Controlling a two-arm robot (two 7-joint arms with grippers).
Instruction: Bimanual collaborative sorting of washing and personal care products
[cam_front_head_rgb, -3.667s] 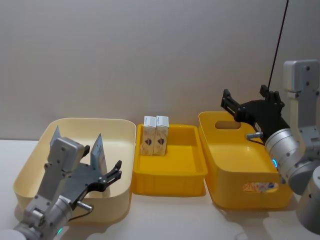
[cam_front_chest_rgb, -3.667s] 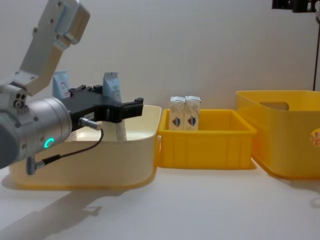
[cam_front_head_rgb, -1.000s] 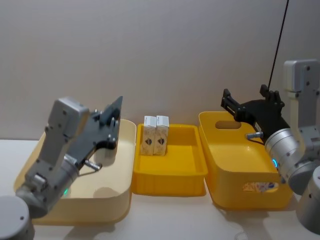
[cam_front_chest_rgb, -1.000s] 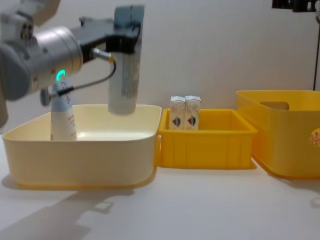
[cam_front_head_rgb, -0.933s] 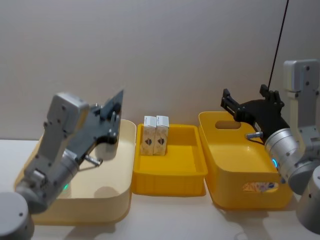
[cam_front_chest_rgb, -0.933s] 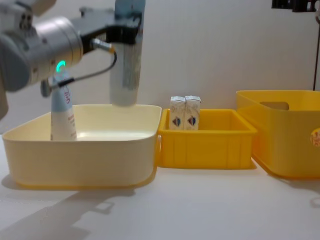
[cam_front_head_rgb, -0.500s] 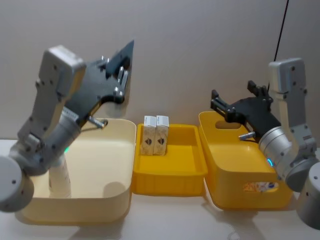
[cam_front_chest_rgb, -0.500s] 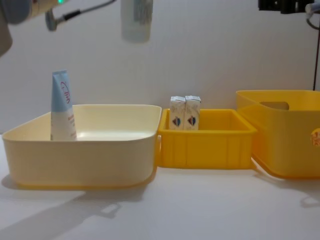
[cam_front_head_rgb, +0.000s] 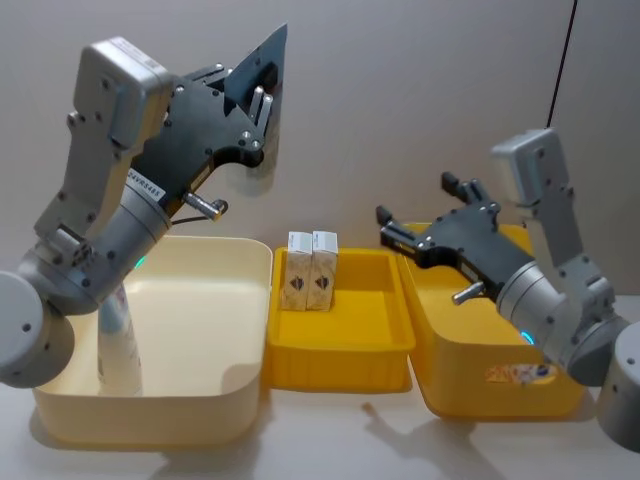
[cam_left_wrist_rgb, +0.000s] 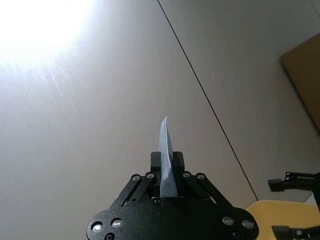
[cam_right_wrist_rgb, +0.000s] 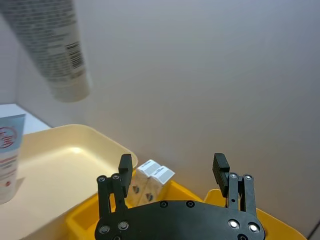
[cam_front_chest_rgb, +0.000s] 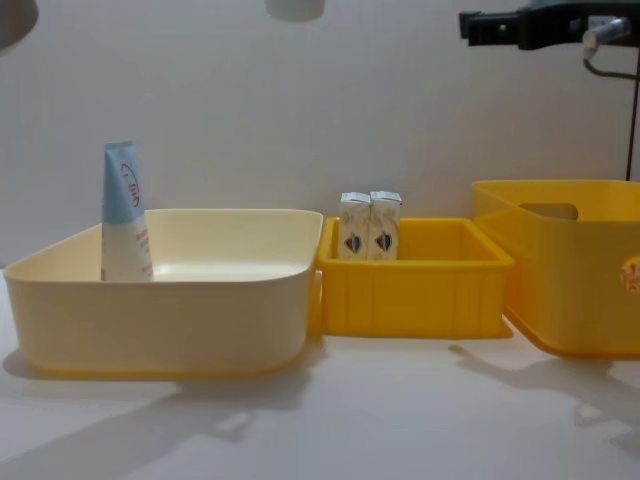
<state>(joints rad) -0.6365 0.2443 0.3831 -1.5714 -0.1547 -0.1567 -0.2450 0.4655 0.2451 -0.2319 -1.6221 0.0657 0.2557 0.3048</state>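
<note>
My left gripper (cam_front_head_rgb: 255, 100) is raised high above the cream bin (cam_front_head_rgb: 235, 300), shut on a pale-blue-and-white squeeze tube (cam_front_head_rgb: 268, 55) that hangs cap down. The left wrist view shows that tube's crimped top (cam_left_wrist_rgb: 167, 162) pinched between the fingers. A second tube (cam_front_head_rgb: 118, 340) stands upright in the cream bin's left side. Two small white cartons (cam_front_head_rgb: 311, 270) stand side by side at the back of the low yellow tray (cam_front_head_rgb: 340, 370). My right gripper (cam_front_head_rgb: 415, 205) hovers open and empty over the gap between that tray and the deep yellow bin (cam_front_head_rgb: 500, 350).
Three bins sit in a row on the white table, with a plain wall close behind them. A thin black cable (cam_front_head_rgb: 560, 70) hangs at the right. Bare tabletop (cam_front_chest_rgb: 400, 410) lies in front of the bins.
My left gripper has lifted the tube from the cream bin to high above it. My right gripper has swung left from over the deep yellow bin toward the middle tray.
</note>
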